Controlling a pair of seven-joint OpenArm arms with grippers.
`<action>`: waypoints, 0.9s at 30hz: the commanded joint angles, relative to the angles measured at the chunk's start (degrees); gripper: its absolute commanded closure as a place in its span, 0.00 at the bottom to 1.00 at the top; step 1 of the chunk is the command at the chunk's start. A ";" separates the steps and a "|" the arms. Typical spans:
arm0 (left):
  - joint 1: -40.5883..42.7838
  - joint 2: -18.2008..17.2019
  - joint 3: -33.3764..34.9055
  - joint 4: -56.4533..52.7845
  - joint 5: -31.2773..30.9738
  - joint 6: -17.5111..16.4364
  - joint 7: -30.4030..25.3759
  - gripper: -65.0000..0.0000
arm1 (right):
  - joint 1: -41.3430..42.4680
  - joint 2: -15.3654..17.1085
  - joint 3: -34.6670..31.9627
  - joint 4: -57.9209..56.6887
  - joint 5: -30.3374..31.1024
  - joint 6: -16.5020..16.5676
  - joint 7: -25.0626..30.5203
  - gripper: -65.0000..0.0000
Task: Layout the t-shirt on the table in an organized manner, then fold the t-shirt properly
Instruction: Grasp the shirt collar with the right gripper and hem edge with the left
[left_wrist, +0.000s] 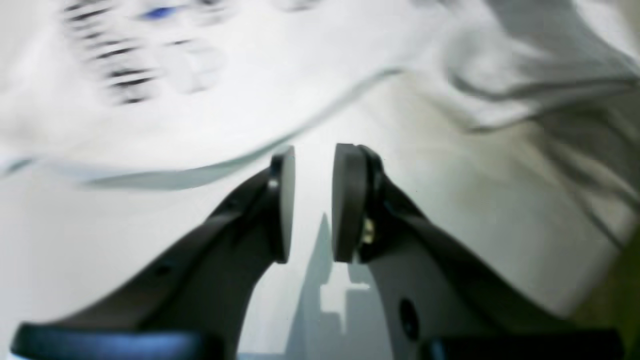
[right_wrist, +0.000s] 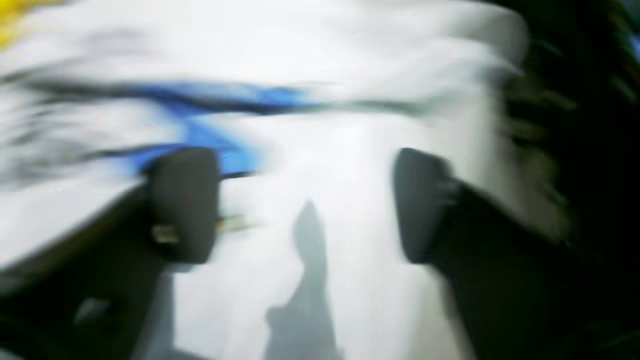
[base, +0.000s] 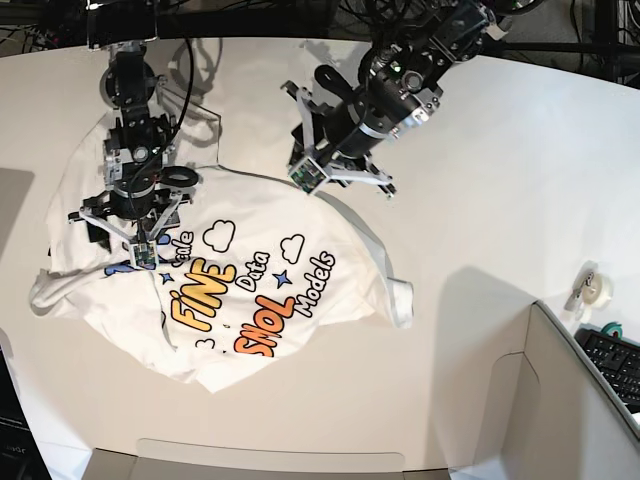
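The white t-shirt (base: 250, 285) lies crumpled, print side up, on the white table (base: 500, 150). Its blue, yellow and orange lettering shows. My right gripper (base: 135, 242) hangs over the shirt's left part. In the blurred right wrist view the right gripper (right_wrist: 305, 205) is wide open and empty above white cloth (right_wrist: 350, 75) with blue print. My left gripper (base: 302, 175) is at the shirt's far edge. In the left wrist view the left gripper (left_wrist: 313, 200) has its pads slightly apart with nothing between them, over bare table (left_wrist: 75, 240) just short of the shirt's hem (left_wrist: 200, 100).
A roll of tape (base: 597, 288) lies near the table's right edge. A keyboard (base: 615, 362) and a grey box wall (base: 560, 400) are at the lower right. Cables run along the back edge.
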 joint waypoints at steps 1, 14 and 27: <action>-1.66 0.08 -0.94 0.91 -0.18 0.09 -1.16 0.85 | -0.71 0.60 0.30 1.04 -1.34 -0.75 0.58 0.63; -13.88 0.08 -15.70 -7.97 -0.36 0.26 -1.16 0.61 | -16.97 0.43 0.38 10.18 -1.69 -0.66 0.14 1.00; -24.69 12.39 -33.81 -30.21 -0.62 0.09 -1.60 0.61 | -23.66 0.25 0.03 9.83 -1.69 -0.75 -3.91 1.00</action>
